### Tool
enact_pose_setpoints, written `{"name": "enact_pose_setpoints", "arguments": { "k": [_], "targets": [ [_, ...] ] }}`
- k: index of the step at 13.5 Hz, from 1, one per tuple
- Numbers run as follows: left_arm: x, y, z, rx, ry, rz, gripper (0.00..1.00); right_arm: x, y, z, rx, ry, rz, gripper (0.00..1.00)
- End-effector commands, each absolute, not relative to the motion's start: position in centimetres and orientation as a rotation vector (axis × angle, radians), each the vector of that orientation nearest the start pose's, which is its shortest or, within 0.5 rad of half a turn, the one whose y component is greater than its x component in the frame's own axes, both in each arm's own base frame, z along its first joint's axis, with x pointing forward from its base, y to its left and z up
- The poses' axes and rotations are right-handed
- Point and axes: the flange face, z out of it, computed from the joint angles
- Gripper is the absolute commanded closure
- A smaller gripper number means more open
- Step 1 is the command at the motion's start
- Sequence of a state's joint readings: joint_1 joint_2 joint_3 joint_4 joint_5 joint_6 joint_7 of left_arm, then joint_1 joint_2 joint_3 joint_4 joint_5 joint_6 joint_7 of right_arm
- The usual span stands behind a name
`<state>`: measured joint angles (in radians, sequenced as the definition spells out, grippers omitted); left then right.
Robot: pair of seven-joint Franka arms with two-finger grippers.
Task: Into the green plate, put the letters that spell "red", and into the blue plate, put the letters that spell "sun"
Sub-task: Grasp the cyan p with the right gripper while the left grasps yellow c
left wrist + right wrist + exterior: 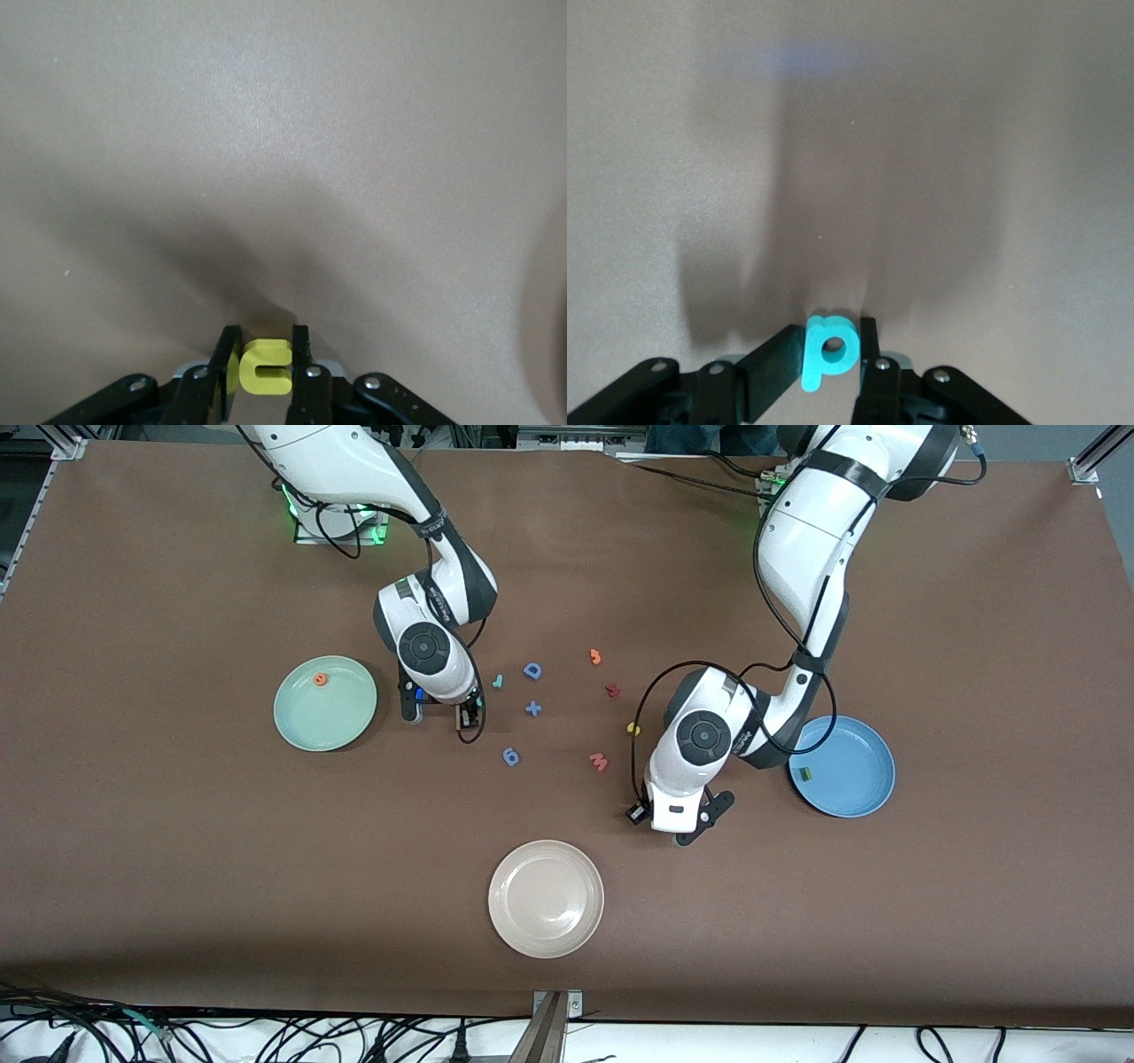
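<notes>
A blue foam capital "D" [532, 670] is lying on the brown surface [177, 868], with a blue foam plus sign "+" [532, 708] nearer the front camera and a blue foam "6" [510, 756] nearer still. A salmon-red foam "w" [599, 761] is showing toward the left arm's end. In the wrist views, a yellow foam "u" [266, 367] and a teal foam "p"/"d" shape [829, 351] are reading clearly. No printed labels or brands are readable.

White glossy arm shells, black joint bands, looping black cables, green base lights, black screw-studded claws.
</notes>
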<state>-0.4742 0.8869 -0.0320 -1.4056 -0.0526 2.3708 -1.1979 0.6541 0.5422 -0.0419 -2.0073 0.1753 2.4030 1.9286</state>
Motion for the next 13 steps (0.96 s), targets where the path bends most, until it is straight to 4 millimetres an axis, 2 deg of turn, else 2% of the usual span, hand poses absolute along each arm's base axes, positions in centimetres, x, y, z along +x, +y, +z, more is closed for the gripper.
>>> {"name": "enact_pose_setpoints", "arguments": {
  "k": [1,3,4,7,10,12,13],
  "targets": [
    [65.4,-34.8,19.1,-3.013,-1.162,-0.066,0.78,47.5,33.7,16.8,-2.432,2.158,0.173,1.00],
    [67.4,-31.6,20.3,-2.995,-1.207,-0.103,0.78,47.7,33.7,17.5,-2.429,2.153,0.172,1.00],
    [68.4,-30.1,21.1,-2.997,-1.189,-0.132,0.78,48.0,33.5,18.4,-2.432,2.151,0.175,1.00],
    [69.7,-25.9,22.5,-2.988,-1.104,-0.088,0.78,50.1,31.0,22.2,-2.494,2.136,0.202,1.00],
    [71.0,-19.4,24.5,-2.977,-0.987,0.000,0.76,52.3,26.9,26.1,-2.612,2.074,0.274,1.00],
    [71.4,-15.2,25.8,-2.976,-0.923,0.056,0.76,53.3,23.1,28.0,-2.697,1.983,0.338,1.00],
    [71.4,-12.8,25.7,-2.965,-0.895,0.104,0.74,53.7,21.4,28.4,-2.733,1.942,0.368,1.00]
  ]
}}
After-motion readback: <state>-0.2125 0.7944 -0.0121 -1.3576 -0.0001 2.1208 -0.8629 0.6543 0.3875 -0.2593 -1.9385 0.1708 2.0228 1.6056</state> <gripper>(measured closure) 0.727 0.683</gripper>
